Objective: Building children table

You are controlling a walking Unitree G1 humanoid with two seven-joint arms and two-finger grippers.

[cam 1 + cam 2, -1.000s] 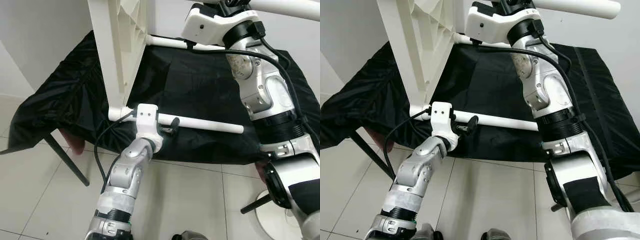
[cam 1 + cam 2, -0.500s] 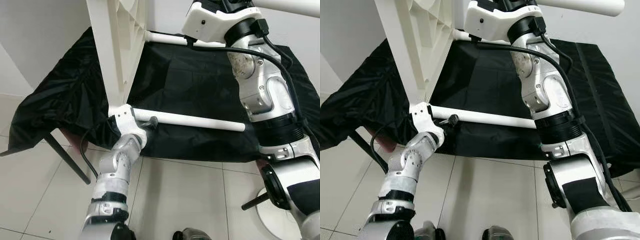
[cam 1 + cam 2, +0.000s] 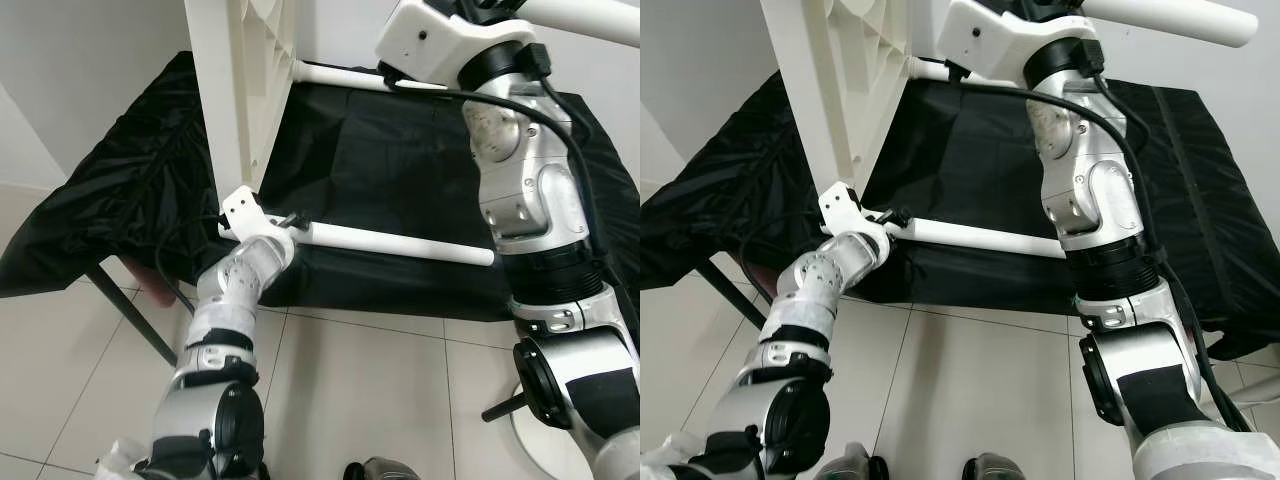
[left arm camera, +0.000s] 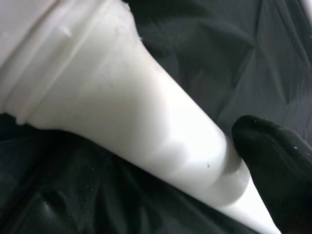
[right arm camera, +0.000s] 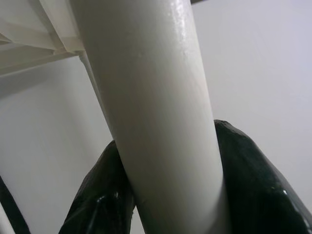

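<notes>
Tabletop (image 3: 235, 90) of white plastic stands on edge in the left eye view, its ribbed underside turned toward the robot's right, resting on a black cloth (image 3: 400, 180) that drapes a low stand over a pale tiled floor (image 3: 370, 400). Three white legs jut sideways from it: a lower leg (image 3: 400, 243) runs out over the cloth's near edge, a middle leg (image 3: 340, 77) lies farther back, and an upper leg (image 3: 590, 12) crosses the top corner. The left gripper (image 3: 288, 221) sits at the root of the lower leg, right beside the tabletop's bottom corner, its black fingers at the tube. The right arm (image 3: 525, 190) rises tall on the right, its white wrist housing up by the upper leg.

Right eye view gives the same scene from the other side: the left gripper (image 3: 895, 216) is pressed to the lower leg (image 3: 980, 238) where it meets the tabletop (image 3: 830, 90), and the upper leg (image 3: 1170, 18) extends past the right wrist.

Left wrist view shows the lower leg (image 4: 122, 107) very close, tapering from a ridged collar, with one black fingertip (image 4: 273, 161) touching its side over dark cloth; whether the left gripper truly clamps the tube cannot be told.

Right wrist view shows the upper leg (image 5: 156, 107) as a thick white tube, with black fingers (image 5: 248, 180) closed snugly on both sides of it, the tabletop's ribs behind
</notes>
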